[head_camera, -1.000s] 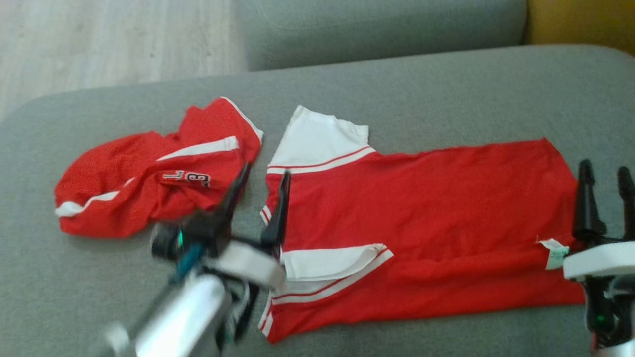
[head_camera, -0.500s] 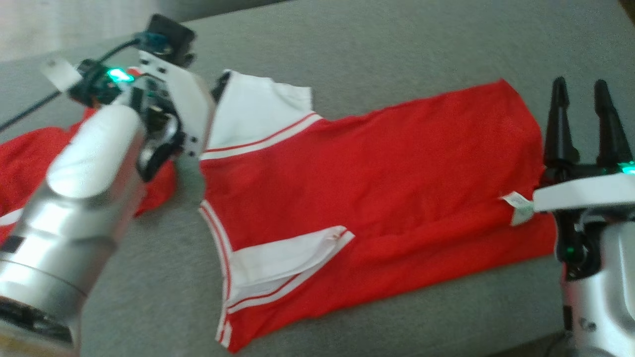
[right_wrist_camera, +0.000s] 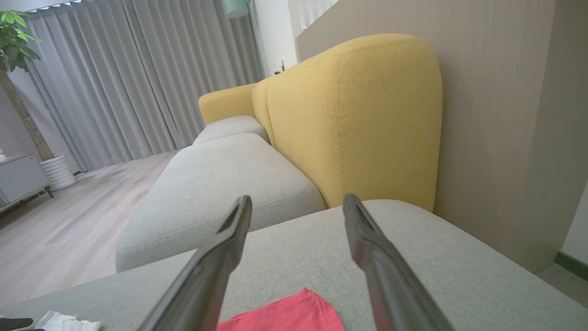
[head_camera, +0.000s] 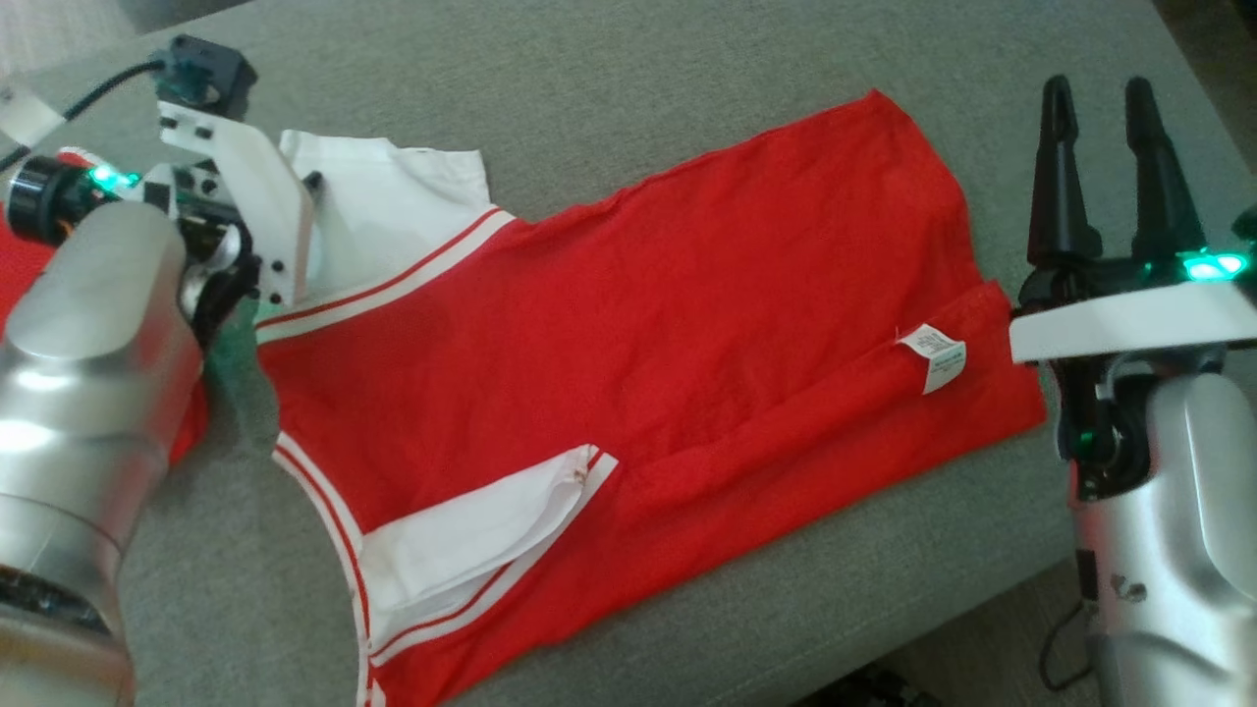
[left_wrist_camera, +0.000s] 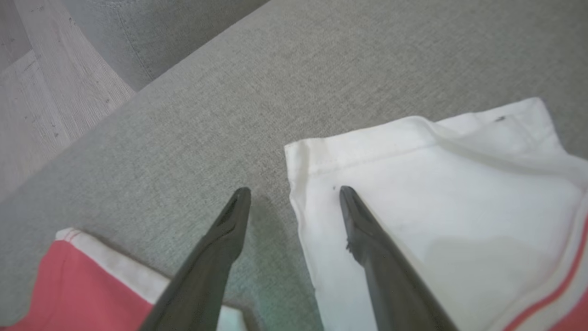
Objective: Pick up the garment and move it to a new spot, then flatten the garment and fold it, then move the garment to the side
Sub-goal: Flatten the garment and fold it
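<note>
Left tool (left_wrist_camera: 294, 189), fingers apart astride white sleeve (left_wrist_camera: 436, 184) edge, left wrist view centre; right tool (head_camera: 1095, 86), apart, empty, head view far right; red garment (head_camera: 638, 314) spread mid-frame on sofa cushion (head_camera: 687, 69); hazard: cushion cloth or single layer pinched, fold skewed.

Dark long-fingered right pincer (head_camera: 1095, 88), white bracket (head_camera: 1120, 329), silver forearm (head_camera: 1178, 511).

The label (head_camera: 941, 356) on the garment (head_camera: 687, 295) is illegible.

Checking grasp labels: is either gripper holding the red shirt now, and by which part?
Nothing is held. The left gripper is open, its fingers straddling the edge of the white sleeve; the right gripper is open beside the red shirt.
</note>
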